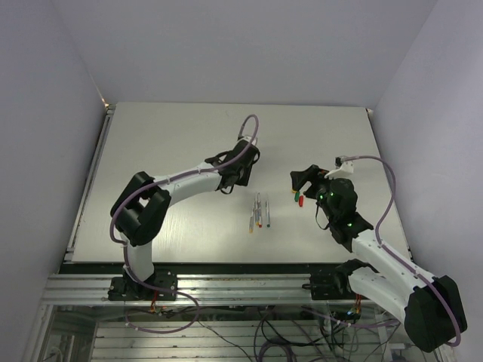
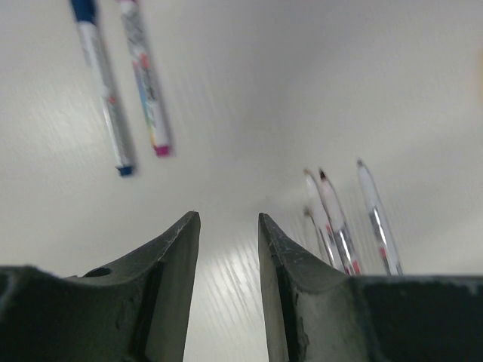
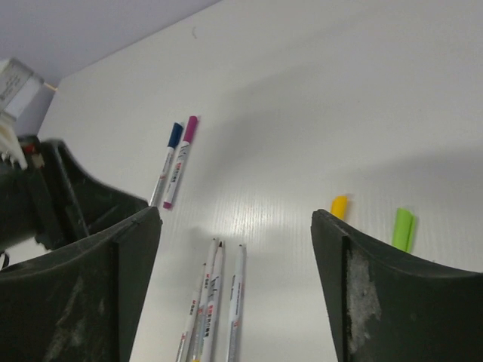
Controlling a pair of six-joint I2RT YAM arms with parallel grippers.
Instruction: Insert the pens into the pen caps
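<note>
Four uncapped white-grey pens [image 1: 261, 211] lie side by side mid-table; they also show in the right wrist view [image 3: 215, 302] and the left wrist view [image 2: 336, 222]. Two pens wear caps, one blue [image 3: 174, 136] and one magenta [image 3: 190, 128]; they lie together by the left gripper [image 2: 121, 90]. A yellow cap [image 3: 339, 206] and a green cap [image 3: 402, 228] lie loose, and a red cap [image 1: 299, 201] lies by the right gripper. My left gripper [image 2: 229, 219] is open and empty, low over the table. My right gripper [image 3: 236, 215] is wide open and empty above the loose caps.
The white table [image 1: 189, 136] is walled by purple-grey panels at the back and sides. The metal frame [image 1: 226, 286] with both arm bases runs along the near edge. Purple cables [image 1: 253, 124] loop off both arms.
</note>
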